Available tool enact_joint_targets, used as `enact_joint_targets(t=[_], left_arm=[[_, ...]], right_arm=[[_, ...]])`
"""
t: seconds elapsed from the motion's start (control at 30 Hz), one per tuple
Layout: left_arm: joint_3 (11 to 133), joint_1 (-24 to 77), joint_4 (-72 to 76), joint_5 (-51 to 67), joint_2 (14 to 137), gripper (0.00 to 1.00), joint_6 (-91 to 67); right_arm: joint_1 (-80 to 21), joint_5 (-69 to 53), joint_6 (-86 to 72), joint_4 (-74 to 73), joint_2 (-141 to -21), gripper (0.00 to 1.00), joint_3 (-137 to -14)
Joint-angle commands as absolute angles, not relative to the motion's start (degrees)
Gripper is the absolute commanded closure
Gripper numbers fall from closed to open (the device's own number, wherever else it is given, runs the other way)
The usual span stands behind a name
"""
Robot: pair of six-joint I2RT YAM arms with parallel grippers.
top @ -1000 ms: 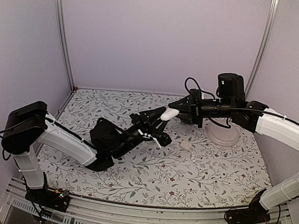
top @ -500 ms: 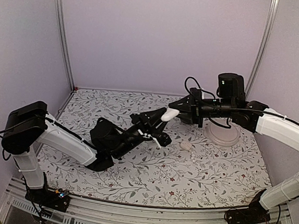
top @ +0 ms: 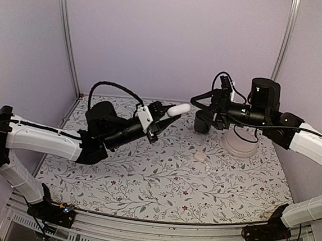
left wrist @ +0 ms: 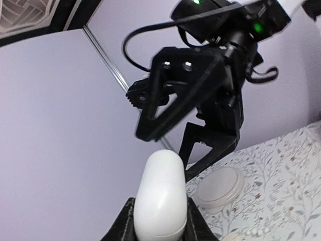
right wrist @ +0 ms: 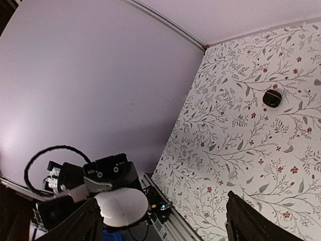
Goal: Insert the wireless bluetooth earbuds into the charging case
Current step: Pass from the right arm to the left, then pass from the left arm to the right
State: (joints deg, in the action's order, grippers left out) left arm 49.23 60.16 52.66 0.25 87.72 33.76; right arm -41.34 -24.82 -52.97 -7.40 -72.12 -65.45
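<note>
The white, closed charging case [top: 178, 109] is held in the air, and my left gripper [top: 160, 116] is shut on its lower end. In the left wrist view the case [left wrist: 159, 193] stands up between the black fingers [left wrist: 125, 226]. My right gripper [top: 199, 109] faces it from the right, open and just clear of the case's tip. The right wrist view shows the case [right wrist: 123, 207] beyond its spread fingers [right wrist: 86, 224], with nothing between them. Two small white earbuds [top: 201, 157] [top: 209, 167] lie on the floral table, below and to the right of the case.
A pale round dish [top: 239, 144] sits on the table under the right arm, also in the left wrist view [left wrist: 220, 185]. A short black cylinder stands on the floral cloth [top: 144, 181]. Purple walls close in the back and sides.
My right gripper has opened and let go of the case. The left arm has risen and drawn back left with the case, and the right arm has pulled back slightly.
</note>
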Motion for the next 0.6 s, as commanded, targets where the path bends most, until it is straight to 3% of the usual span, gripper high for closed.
enact_joint_targets(t=[0.0,0.27,0.57], left_arm=[[50.9,54.1,38.4,18.6,83.3,1.0,4.4],[50.7,47.0,37.4,39.8,81.1,1.0,-17.7],[53.6,45.0,38.3,51.1,84.8,1.0,-27.6]], right_arm=[[-41.4,-20.4,-33.1,2.1,-67.3,0.14,-57.3],[-42.3,-27.5,-16.8,16.0,-63.2,0.12,-48.9],[-47.2,-32.5,-6.4,10.0,-70.2,0.23,-56.5]])
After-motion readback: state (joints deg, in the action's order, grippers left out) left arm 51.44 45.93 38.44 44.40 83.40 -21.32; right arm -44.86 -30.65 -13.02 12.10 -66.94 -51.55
